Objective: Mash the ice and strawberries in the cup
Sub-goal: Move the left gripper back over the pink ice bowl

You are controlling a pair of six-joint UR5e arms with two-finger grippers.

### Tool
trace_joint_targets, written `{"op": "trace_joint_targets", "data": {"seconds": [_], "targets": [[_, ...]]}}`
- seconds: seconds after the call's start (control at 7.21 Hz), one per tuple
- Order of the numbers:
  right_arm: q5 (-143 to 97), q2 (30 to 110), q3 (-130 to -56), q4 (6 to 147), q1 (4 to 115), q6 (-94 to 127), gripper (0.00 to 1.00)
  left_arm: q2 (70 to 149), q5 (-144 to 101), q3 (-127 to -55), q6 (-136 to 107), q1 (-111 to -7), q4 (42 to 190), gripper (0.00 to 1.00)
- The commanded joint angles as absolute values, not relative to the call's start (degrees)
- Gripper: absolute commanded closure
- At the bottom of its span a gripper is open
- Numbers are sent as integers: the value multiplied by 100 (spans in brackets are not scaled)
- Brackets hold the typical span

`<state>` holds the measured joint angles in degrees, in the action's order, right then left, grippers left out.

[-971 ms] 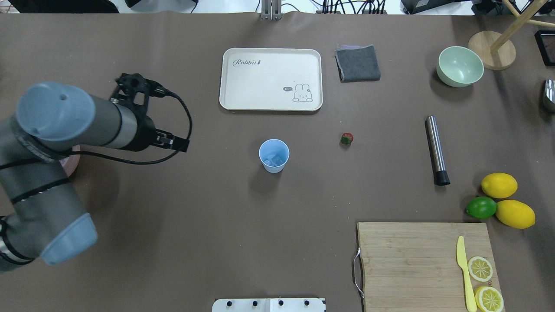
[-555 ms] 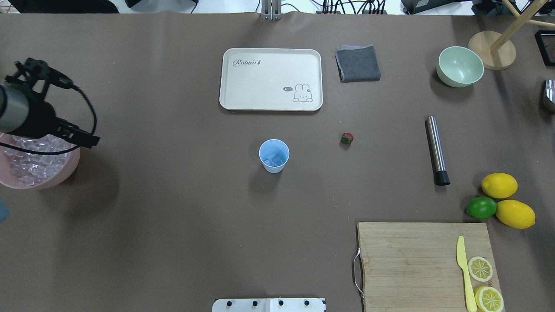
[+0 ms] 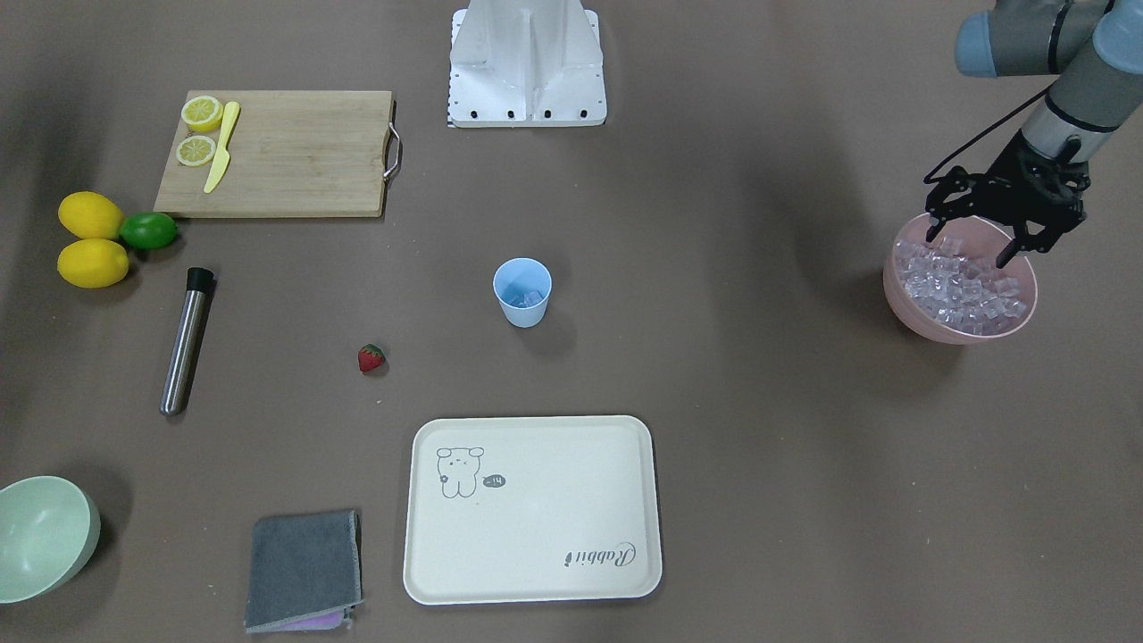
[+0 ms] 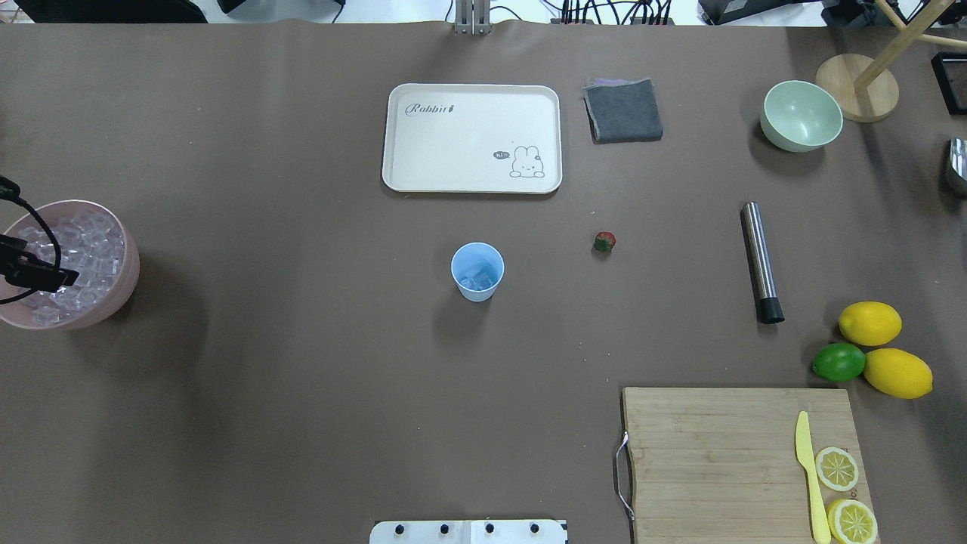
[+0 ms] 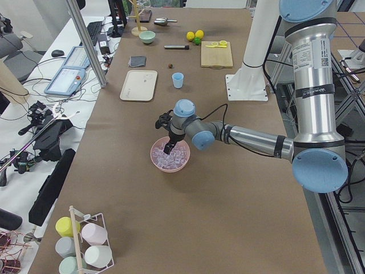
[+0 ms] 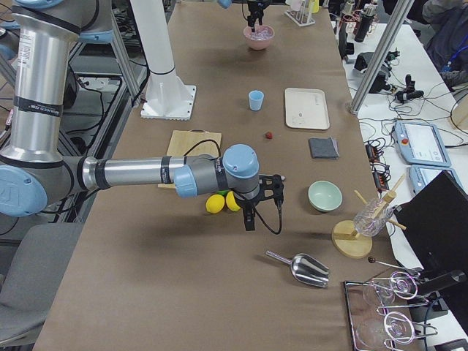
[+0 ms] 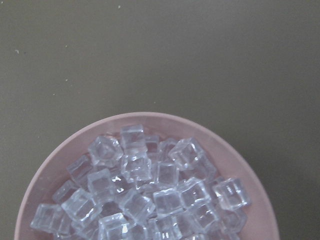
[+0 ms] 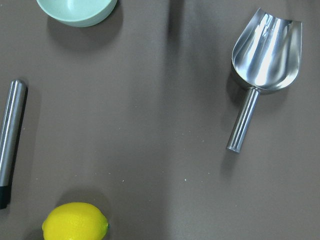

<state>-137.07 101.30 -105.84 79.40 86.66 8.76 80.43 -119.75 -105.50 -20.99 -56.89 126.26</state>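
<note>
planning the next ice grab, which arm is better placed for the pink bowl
Left. The left gripper hangs open over the ice in the pink bowl; the right gripper is far off, by the lemons.

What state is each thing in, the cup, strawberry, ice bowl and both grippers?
cup: upright, some ice inside.
strawberry: whole, lying outside the cup.
pink bowl: upright, heaped with ice.
left gripper: open, over the pink bowl.
right gripper: open.
</note>
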Motion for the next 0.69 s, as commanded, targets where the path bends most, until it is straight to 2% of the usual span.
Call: {"op": "trace_joint_targets", "data": {"seconds": [0.0, 0.55], "targets": [[-13702, 10134, -10582, 7919, 8666, 870, 0, 7919, -11971, -10433, -2100, -5695, 12771, 1], [-13693, 10125, -10582, 7919, 8666, 879, 0, 7752, -11909, -10389, -2065, -5590, 12735, 7]]}}
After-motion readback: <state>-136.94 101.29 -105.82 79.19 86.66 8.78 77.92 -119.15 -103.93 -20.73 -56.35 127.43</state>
